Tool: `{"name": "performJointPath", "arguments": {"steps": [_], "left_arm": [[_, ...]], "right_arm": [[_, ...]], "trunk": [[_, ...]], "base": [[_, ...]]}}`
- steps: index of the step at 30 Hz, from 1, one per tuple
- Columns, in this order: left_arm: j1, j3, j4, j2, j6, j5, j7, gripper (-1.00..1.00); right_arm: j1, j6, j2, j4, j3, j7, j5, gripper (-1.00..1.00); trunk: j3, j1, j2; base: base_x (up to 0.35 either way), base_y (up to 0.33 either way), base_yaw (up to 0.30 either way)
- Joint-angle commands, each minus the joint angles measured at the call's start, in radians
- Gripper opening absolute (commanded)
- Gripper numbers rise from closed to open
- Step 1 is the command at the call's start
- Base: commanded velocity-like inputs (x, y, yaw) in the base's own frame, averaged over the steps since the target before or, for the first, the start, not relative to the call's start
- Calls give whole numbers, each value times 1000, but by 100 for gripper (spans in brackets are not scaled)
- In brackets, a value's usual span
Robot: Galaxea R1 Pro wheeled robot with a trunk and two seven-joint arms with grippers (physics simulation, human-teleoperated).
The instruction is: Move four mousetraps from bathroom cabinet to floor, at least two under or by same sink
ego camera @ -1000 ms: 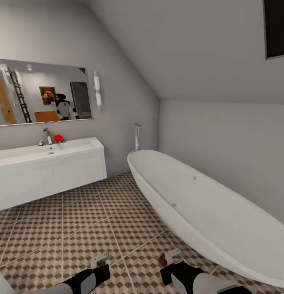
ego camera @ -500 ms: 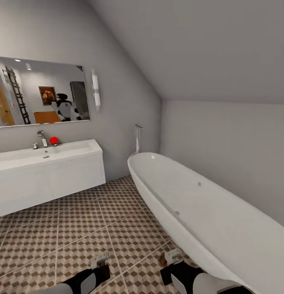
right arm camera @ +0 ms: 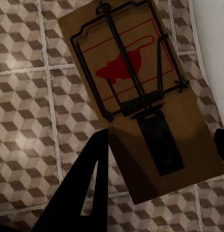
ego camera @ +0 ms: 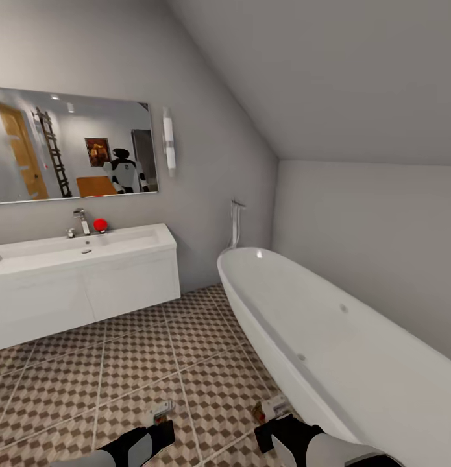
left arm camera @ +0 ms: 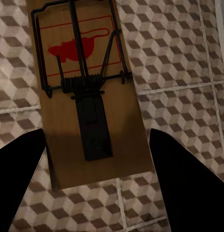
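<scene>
Head view: no readable writing is seen anywhere. The left gripper [ego camera: 161, 415] is seen at bottom centre-left, the right gripper [ego camera: 272, 410] at bottom centre-right, both above the bathroom floor [ego camera: 134, 363]. A small pale item is seen at each tip, too small here to be identified. The white tub [ego camera: 329, 337] runs along the right side; the white sink unit [ego camera: 82, 279] sits at left, with a tap [ego camera: 79, 222] and a red item [ego camera: 100, 224] on its top. A mirror [ego camera: 73, 146] is hung above it, upper left.

Left wrist view: a mousetrap [left arm camera: 88, 92] is seen upper centre, reaching down between the two dark fingers [left arm camera: 18, 183] at the lower corners. The fingers are closed on the sides of its near end, and the far end juts out past them. A red mouse silhouette in a red outline is printed on the board; no text. Tiled floor is seen behind.

Right wrist view: a second mousetrap [right arm camera: 141, 101] is seen tilted across the centre, its near end clamped between the dark fingers [right arm camera: 88, 193] at lower left and right edge. Same red mouse print, no lettering. A white edge is seen at upper right.
</scene>
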Motion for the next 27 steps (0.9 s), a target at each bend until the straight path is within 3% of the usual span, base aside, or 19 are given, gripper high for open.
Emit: {"name": "performJointPath", "arguments": {"steps": [1, 27], "left_arm": [[-1, -8, -1, 0, 4, 9, 1, -100], [-1, -8, -1, 0, 4, 8, 2, -100]], "right_arm": [[-1, 3, 0, 2, 3, -3, 11, -100], [-1, 3, 0, 2, 3, -3, 11, -100]], "trunk": [[-1, 1, -1], [-1, 1, -1]], "base": [[325, 0, 274], [325, 0, 275]]}}
